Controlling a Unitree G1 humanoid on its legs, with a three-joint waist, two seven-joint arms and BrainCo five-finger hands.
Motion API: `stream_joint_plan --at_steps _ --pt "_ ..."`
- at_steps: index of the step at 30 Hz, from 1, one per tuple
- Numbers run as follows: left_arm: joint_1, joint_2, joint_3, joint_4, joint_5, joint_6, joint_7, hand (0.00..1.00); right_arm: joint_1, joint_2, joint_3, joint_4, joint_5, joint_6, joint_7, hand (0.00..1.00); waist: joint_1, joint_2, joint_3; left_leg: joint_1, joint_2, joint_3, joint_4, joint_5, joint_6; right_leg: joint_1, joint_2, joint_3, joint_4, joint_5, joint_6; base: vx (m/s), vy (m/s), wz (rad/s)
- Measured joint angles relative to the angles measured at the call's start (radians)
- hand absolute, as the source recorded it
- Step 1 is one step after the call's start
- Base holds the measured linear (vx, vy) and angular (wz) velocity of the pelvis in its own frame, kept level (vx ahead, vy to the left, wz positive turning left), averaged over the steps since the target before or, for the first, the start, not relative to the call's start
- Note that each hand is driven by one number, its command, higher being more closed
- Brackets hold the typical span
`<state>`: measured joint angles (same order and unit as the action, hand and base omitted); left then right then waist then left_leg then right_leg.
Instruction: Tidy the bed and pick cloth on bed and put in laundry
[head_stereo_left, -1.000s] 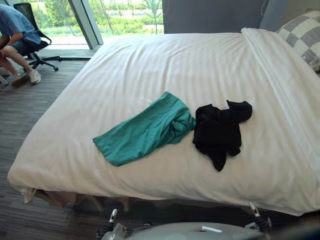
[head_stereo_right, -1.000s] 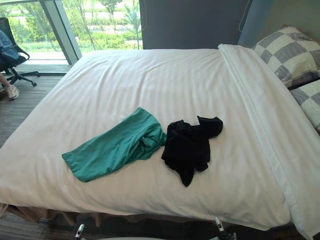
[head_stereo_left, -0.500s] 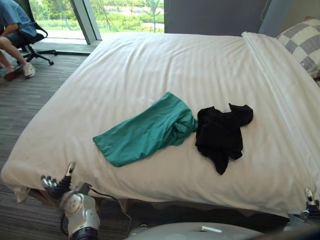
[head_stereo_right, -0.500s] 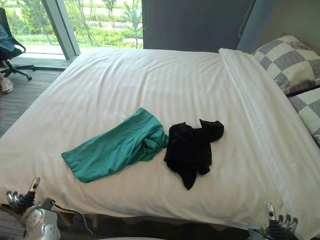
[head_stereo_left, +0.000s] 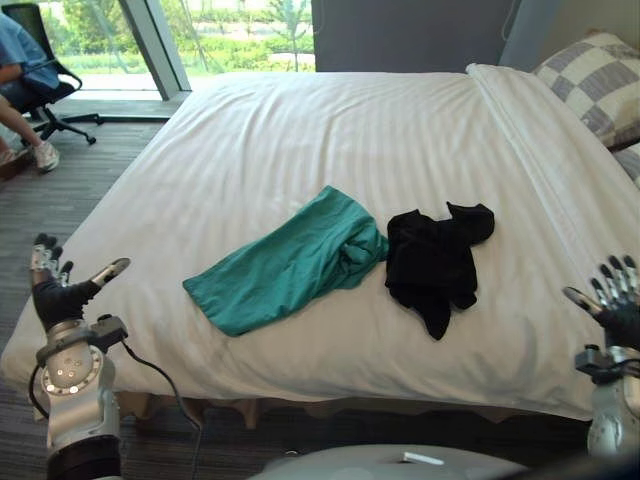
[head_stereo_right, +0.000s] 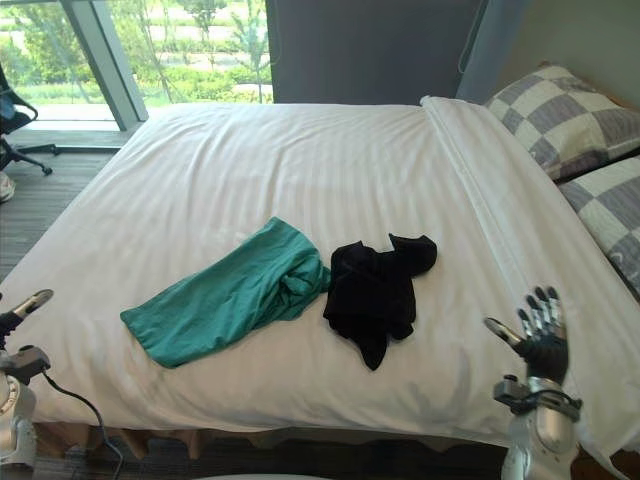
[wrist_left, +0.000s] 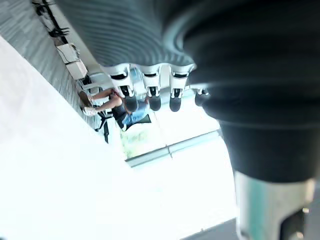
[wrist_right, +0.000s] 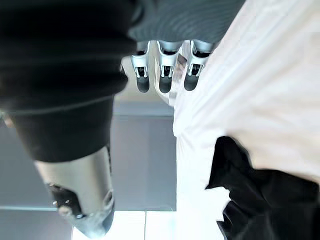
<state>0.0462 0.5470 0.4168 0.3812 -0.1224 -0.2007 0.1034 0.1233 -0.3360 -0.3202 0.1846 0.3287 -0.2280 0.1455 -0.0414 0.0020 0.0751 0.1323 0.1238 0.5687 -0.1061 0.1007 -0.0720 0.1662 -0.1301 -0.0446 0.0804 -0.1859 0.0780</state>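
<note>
A: The left hand (head_stereo_left: 55, 296) is hanging at the lower left of the frame, fingers spread straight and holding nothing. The right hand (head_stereo_right: 543, 340) is doing the same at the lower right.

B: Are they flanking the bed (head_stereo_left: 300, 120) before reaching in?

A: I'm guessing so. The green cloth (head_stereo_left: 290, 262) is lying flat and smooth mid-frame, bunching at one end just beside the black cloth (head_stereo_left: 435, 255), which is sitting crumpled and limp. Both are resting on the bed's white, faintly striped surface.
</note>
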Motion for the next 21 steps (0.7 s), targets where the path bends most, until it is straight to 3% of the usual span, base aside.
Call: stream_joint_plan --at_steps 3,6,12,21 --pt "-0.046 0.028 -0.068 0.066 0.079 0.0 -0.021 0.0 -0.016 -0.034 0.058 -0.001 -0.001 0.038 0.001 0.0 -0.013 0.016 -0.002 -0.034 0.021 0.001 0.0 0.023 -0.001 -0.044 0.021 0.011 0.01 0.003 -0.005 -0.1 -0.059 -0.06" --pt "-0.108 0.085 -0.141 0.113 0.116 0.006 -0.021 0.0 -0.07 -0.039 0.073 -0.001 0.001 0.062 -0.005 0.0 -0.021 0.014 0.003 -0.085 0.049 0.018 0.0 0.047 -0.001 -0.117 0.045 0.036 0.023 0.023 -0.02 -0.06 -0.046 -0.18" --pt "-0.318 0.124 -0.302 0.12 0.145 0.075 -0.028 0.0 -0.18 -0.04 0.113 -0.083 0.011 0.068 -0.045 0.0 -0.038 0.014 0.08 -0.187 0.059 0.039 0.004 0.081 0.023 -0.247 0.064 0.073 0.063 0.056 -0.017 -0.06 -0.022 -0.14" --pt "-0.452 0.129 -0.419 0.073 0.193 0.174 -0.029 0.0 -0.182 -0.04 0.136 -0.24 0.023 0.058 -0.051 0.0 -0.06 0.024 0.178 -0.254 0.048 0.087 0.007 0.089 0.034 -0.401 0.063 0.147 0.172 0.04 -0.003 -0.02 0.003 -0.19"
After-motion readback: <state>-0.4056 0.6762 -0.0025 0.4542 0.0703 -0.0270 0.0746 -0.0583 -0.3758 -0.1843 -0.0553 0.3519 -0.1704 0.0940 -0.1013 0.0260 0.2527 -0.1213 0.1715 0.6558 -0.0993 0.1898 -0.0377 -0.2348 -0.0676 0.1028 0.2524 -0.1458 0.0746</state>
